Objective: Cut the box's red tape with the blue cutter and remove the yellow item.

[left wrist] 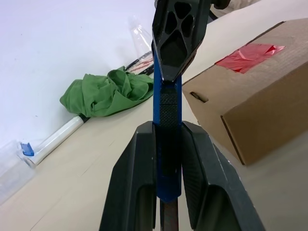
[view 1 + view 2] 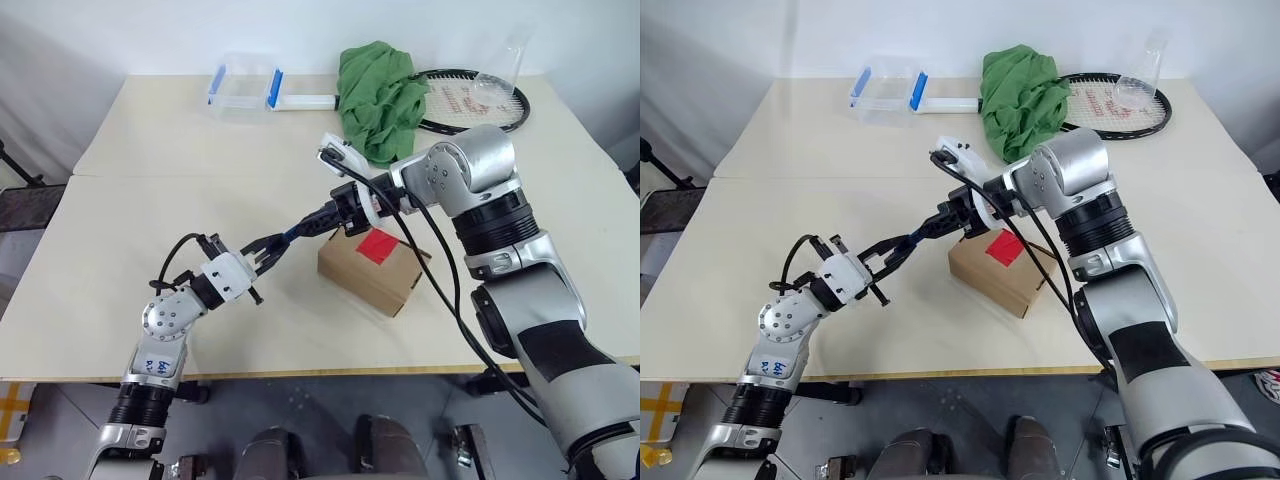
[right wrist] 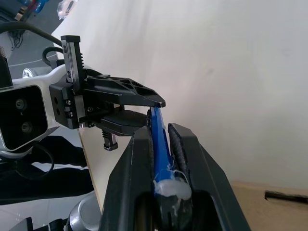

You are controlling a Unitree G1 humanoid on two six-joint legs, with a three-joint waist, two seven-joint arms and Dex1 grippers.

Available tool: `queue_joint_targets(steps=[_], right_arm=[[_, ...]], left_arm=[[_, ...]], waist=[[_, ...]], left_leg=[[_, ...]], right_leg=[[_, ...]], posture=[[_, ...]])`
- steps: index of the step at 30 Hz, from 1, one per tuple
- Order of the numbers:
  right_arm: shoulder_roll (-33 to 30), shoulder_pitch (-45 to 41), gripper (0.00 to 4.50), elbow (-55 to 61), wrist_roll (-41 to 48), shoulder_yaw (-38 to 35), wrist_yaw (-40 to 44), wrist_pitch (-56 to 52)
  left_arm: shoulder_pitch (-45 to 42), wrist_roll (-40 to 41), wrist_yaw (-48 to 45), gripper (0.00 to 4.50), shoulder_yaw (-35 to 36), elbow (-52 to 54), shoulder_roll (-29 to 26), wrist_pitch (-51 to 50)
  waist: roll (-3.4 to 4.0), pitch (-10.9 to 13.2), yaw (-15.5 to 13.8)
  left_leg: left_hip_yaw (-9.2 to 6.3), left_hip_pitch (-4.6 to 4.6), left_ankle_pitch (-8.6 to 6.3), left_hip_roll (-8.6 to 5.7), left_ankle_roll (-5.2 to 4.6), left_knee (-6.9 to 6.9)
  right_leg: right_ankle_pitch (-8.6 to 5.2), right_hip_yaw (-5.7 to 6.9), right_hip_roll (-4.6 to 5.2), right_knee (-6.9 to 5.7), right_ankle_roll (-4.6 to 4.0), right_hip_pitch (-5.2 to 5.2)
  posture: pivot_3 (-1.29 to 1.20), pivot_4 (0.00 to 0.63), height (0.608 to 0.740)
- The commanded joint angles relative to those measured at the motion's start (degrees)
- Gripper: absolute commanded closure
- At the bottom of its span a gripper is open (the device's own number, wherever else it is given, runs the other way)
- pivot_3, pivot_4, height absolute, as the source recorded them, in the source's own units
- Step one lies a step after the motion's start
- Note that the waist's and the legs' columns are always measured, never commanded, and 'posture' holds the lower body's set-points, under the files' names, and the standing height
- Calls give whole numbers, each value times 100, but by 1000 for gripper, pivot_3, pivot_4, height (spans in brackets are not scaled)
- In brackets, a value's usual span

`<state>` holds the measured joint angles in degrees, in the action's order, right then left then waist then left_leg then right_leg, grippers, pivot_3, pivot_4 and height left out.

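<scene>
Both tools are on the cutter here, above the table: the left tool is clenched on one end, the right tool clamped on the other, the cutter bridging the gap between them. The box sits just beside the right tool, red tape on its top.
</scene>
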<state>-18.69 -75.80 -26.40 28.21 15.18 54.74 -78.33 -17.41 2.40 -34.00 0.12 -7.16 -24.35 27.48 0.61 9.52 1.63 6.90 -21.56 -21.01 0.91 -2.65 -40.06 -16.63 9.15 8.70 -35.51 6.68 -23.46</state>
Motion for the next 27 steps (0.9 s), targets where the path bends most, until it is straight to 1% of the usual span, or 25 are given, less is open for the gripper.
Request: queue_joint_targets(steps=[1, 5, 6, 8, 9, 12, 15, 19, 20, 22, 24, 27], right_arm=[[-94, -143, 4344, 185, 4, -47, 77, 123], [-104, -113, 4344, 277, 25, -52, 90, 82], [-113, -104, 4344, 313, 35, -60, 92, 68], [-168, -86, 4344, 443, 61, -103, 89, 51], [-235, -80, 4344, 525, 75, -192, 60, 48], [-350, -52, 4344, 659, 88, -362, -28, 68], [-463, 11, 4344, 803, 133, -604, -152, 42], [-689, 175, 4344, 1133, 207, -909, -311, -53], [-726, 213, 4344, 1207, 231, -973, -352, -79], [-763, 271, 4344, 1323, 276, -1083, -443, -129], [-819, 337, 4344, 1443, 305, -1241, -551, -135], [-897, 443, 4344, 1660, 375, -1497, -687, -115]], left_arm=[[-5, 102, 19, 4090, 31, 252, -51, 20], [-12, 244, -43, 4090, 39, 245, -69, -181], [15, 578, -242, 4090, 34, 328, -77, -542], [90, 659, -237, 3384, 97, 548, -188, -1224], [138, 764, -319, 3136, 195, 646, -332, -1449], [216, 852, -374, 2208, 440, 735, -648, -1688], [392, 1262, -624, 1347, 888, 746, -1044, -2016], [969, 2143, -1080, 102, 1541, 1168, -1569, -3018], [1137, 2307, -1155, 0, 1600, 1351, -1637, -3256], [1428, 2607, -1242, 0, 1606, 1775, -1704, -3724], [1643, 3005, -1233, 0, 1440, 2358, -1684, -4336], [1531, 3289, -989, 0, 1089, 2976, -1457, -4912]], waist=[[0, 0, 5], [0, 0, 7], [0, 0, 7], [-2, 1, 6], [-2, 2, 8], [-5, 3, 13], [-8, 6, 13], [-9, 8, 18], [-10, 9, 18], [-6, 15, 9], [-11, 25, -9], [-17, 29, -33]], left_leg=[[0, 0, 0, 0, 0, 0], [0, 0, 0, 1, 0, 1], [0, 0, 0, 1, 0, 1], [0, -1, 0, 1, 0, 1], [-2, -2, 0, 1, 0, 1], [-2, -1, 0, 2, 1, 3], [-2, -2, 0, 4, 2, 3], [-3, -2, -2, 8, 5, 8], [-4, -1, -3, 7, 6, 9], [-5, -1, -4, 5, 7, 12], [-5, -3, -4, 2, 6, 12], [-17, -5, -4, 1, 6, 8]], right_leg=[[0, 1, 0, 0, 0, 0], [0, 2, -1, 0, 0, -1], [0, 2, -1, 0, 0, -1], [0, 1, -1, 0, 0, -1], [0, 0, -1, 0, 0, -1], [0, 1, -2, 0, 0, -2], [0, 1, -3, 2, 0, -2], [0, 0, -5, 4, 0, -4], [0, -2, -4, 3, 0, -4], [0, -3, -4, 6, 0, -4], [0, -6, -3, 10, 0, -4], [0, -10, -4, 10, 0, 2]], posture=[[0, 150, 740], [0, 150, 740], [0, 150, 740], [0, 150, 740], [0, 150, 740], [0, 150, 740], [0, 150, 740], [0, 150, 740], [0, 150, 740], [0, 150, 740], [0, 150, 740], [0, 150, 740]])
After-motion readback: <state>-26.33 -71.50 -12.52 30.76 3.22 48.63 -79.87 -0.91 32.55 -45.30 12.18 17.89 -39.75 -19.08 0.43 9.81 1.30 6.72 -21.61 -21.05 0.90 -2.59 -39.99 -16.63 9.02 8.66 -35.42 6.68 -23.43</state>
